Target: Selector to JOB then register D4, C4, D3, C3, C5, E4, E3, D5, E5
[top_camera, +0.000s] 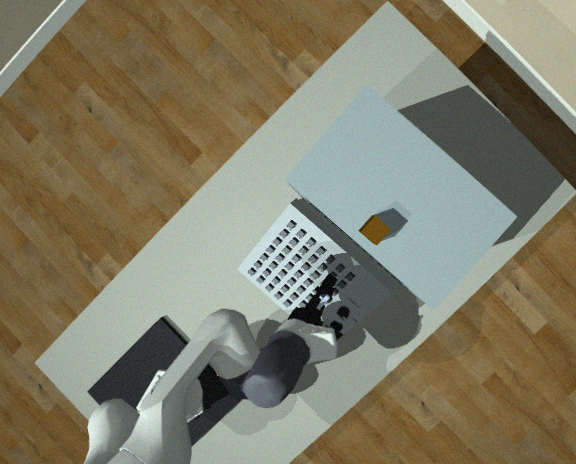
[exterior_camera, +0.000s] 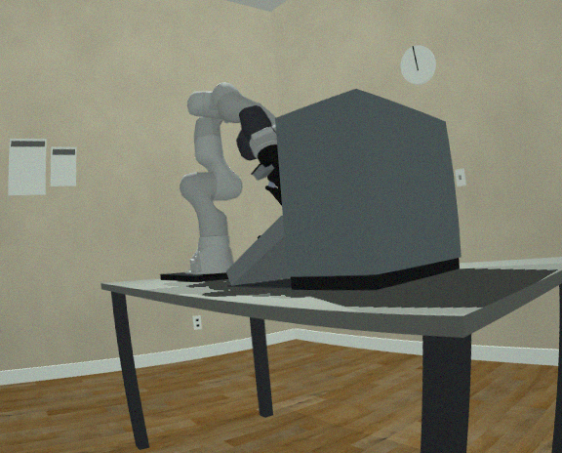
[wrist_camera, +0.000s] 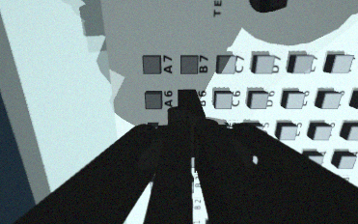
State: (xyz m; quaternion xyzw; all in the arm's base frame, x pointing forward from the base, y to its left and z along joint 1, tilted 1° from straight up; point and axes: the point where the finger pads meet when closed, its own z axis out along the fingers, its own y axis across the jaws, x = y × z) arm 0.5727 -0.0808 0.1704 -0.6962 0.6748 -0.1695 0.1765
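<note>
The sloped key panel (top_camera: 292, 212) (exterior_camera: 258, 264) (wrist_camera: 139, 29) carries rows of square keys. My gripper (top_camera: 333, 278) (wrist_camera: 186, 103) is shut and empty, its dark tips over the B6 area in the wrist view, hiding that key. Key C6 (wrist_camera: 222, 99) is just right of the tips and key B7 (wrist_camera: 189, 64) is above them. Key E5 (wrist_camera: 286, 130) shows right of the fingers; D5 is only partly visible. The fingers hide C5 and the C, D and E keys of rows 4 and 3. A dark knob (top_camera: 343, 312) (wrist_camera: 268, 5) shows; its setting is unreadable. No visible key looks lit.
The tall machine housing (top_camera: 394, 165) (exterior_camera: 365, 195) stands directly behind the panel and hides the fingertips in the exterior view. An orange block (top_camera: 375, 230) is on top of it. A second dark part (top_camera: 335, 327) is near the knob, beside the gripper. Shadow covers the panel's knob side.
</note>
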